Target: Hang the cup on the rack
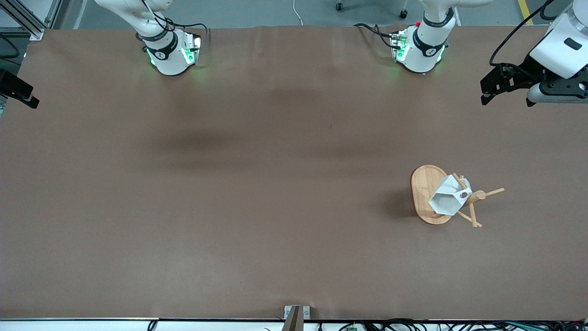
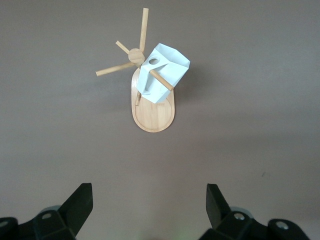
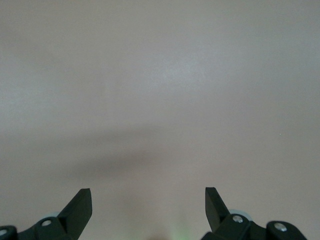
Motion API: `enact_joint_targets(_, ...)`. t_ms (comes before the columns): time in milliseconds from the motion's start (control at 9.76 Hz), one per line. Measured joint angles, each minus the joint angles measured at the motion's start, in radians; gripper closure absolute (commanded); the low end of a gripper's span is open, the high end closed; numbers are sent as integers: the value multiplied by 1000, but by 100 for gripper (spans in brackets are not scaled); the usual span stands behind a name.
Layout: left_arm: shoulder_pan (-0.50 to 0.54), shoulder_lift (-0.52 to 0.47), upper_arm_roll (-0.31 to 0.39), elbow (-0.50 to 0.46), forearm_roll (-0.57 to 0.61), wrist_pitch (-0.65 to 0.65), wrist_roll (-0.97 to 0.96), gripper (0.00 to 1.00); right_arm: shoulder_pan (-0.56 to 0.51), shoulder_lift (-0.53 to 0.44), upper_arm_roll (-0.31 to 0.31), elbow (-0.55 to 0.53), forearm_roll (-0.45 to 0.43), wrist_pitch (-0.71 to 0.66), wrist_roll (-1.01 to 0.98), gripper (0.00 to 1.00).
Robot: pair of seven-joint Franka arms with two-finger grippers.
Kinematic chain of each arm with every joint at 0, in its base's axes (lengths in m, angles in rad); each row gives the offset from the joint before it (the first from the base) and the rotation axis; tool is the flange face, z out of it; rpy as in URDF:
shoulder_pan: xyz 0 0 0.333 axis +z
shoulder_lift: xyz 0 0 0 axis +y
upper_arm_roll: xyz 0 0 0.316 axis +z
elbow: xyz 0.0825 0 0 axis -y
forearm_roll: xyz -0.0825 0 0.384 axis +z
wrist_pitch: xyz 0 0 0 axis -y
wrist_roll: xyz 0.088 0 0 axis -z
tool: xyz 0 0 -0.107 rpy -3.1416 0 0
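Observation:
The white faceted cup hangs on the bamboo rack, up against its central post, with a thin peg sticking out past its handle. The rack stands toward the left arm's end of the table. Both also show in the left wrist view: the cup over the rack's oval base. My left gripper is open and empty, high up at the left arm's end of the table, apart from the rack; its own view shows the same. My right gripper is at the right arm's end, open and empty over bare table.
A brown table cover spans the whole surface. The two arm bases stand along the table's edge farthest from the front camera. A small metal bracket sits at the edge nearest the front camera.

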Motion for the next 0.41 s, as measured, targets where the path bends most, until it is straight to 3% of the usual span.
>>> enact_joint_targets(410, 24, 0, -12, -15, 1, 14, 0, 0, 0, 0, 0, 0, 0, -1, 0, 0)
